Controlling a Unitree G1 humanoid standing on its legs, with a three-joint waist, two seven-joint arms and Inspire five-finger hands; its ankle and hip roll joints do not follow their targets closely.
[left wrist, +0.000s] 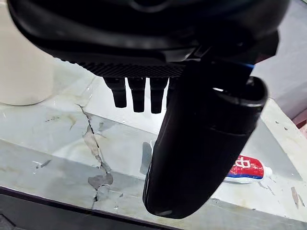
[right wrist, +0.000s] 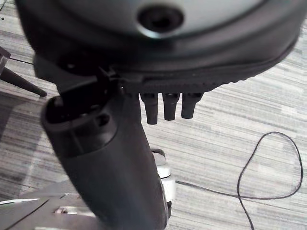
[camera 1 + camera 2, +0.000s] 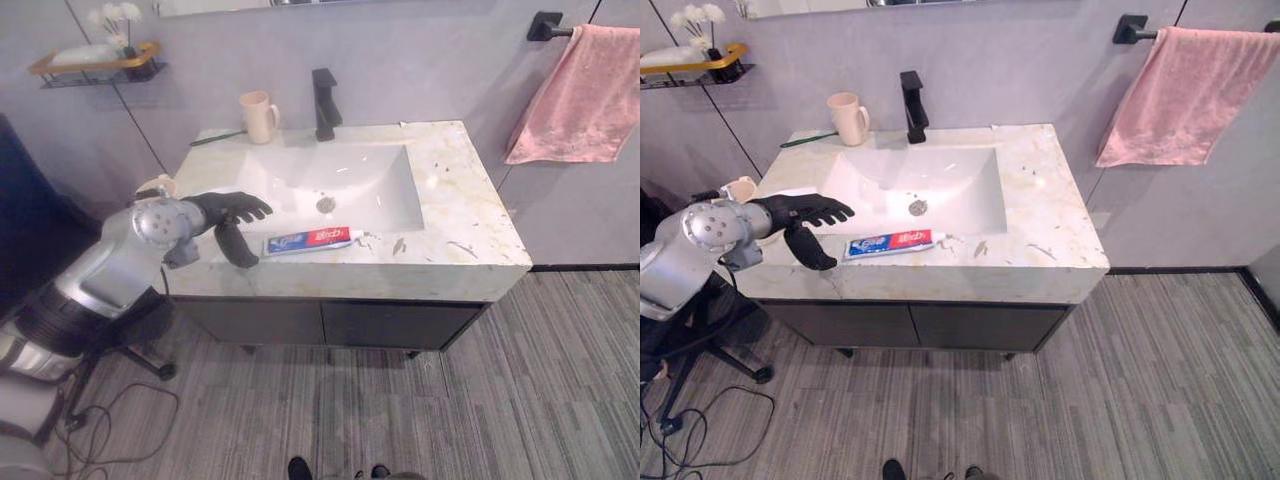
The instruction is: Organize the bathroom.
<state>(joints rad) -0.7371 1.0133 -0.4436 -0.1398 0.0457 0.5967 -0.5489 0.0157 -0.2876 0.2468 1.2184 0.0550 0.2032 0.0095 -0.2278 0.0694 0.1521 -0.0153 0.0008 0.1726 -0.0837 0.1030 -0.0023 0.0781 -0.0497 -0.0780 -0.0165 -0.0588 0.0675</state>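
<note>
Toothpaste tube (image 3: 313, 240) lay flat on bench (image 3: 470, 230) front edge, untouched; my left hand (image 3: 232, 215) hovered just beside it, fingers spread, holding nothing; toothbrush (image 3: 218, 138) by cup (image 3: 259, 116) also unsorted; barely started imo.

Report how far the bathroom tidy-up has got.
Done: nothing looks put away yet. In hand: the left hand hovers open over the counter's front edge, just left of the toothpaste tube, holding nothing. The right hand is open over the floor. Left: the tube lies loose in front of the sink basin, and a green toothbrush lies beside the cup.
</note>
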